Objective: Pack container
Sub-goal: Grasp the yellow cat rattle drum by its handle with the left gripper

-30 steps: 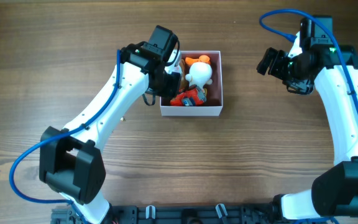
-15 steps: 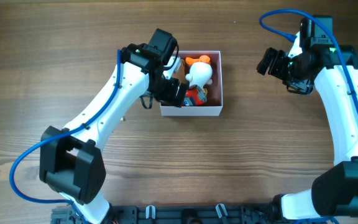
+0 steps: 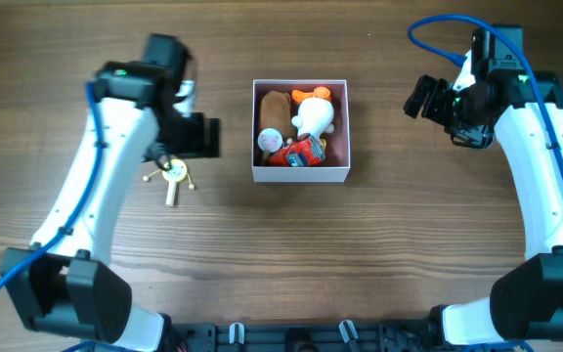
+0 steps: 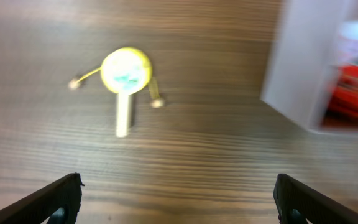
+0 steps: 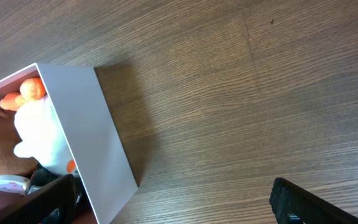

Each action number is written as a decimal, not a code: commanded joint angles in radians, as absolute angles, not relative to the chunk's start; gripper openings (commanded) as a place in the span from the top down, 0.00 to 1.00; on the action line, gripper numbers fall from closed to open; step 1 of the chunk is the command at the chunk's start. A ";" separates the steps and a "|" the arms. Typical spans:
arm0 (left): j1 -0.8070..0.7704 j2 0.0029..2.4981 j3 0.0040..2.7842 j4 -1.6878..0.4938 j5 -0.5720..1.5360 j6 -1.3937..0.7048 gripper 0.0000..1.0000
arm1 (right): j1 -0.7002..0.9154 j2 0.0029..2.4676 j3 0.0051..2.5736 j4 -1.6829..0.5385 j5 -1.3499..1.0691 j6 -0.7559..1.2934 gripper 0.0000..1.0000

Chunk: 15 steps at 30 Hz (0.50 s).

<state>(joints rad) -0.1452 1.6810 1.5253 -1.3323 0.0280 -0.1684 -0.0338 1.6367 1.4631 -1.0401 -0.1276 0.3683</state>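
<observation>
In the middle of the table: the box sits with its white walls and no lid.
In the box: a brown soft toy, a white toy with orange bits, a red car and a small round thing I cannot name. They lie packed close together.
Left of the box: a yellow toy lies flat on the wood. It has a round head, a short stick and two little beads on strings. It is near the box but does not touch it.
Left gripper: it hangs above the table, just to the far right of the yellow toy. Its fingers are spread wide and hold nothing.
Right gripper: it is well off to the right of the box. Its fingers are also spread wide and hold nothing.
Step now: I think the left arm is going for the yellow toy, the only toy not in the box.
Next move: the left gripper needs to come down with one finger on each side of the stick or head, then squeeze softly.
Watch out: the beads may swing and catch on the box wall. The box looks quite full, so the toy needs a free spot.
</observation>
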 commanded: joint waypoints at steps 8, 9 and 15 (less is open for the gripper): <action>0.044 1.682 1.119 -1.046 0.121 -0.213 0.34 | -0.034 1.647 1.461 -1.040 -0.136 0.366 0.01; 0.044 1.682 1.092 -1.004 0.119 -0.213 0.35 | -0.034 1.647 1.461 -1.040 -0.136 0.366 0.01; 0.043 1.682 0.981 -0.833 0.119 -0.194 0.46 | -0.034 1.647 1.461 -1.041 -0.136 0.366 0.01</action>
<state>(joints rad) 0.0395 1.6829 1.0355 -0.8864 0.1036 -0.2153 -0.0338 1.6367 1.4631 -1.0401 -0.1276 0.3687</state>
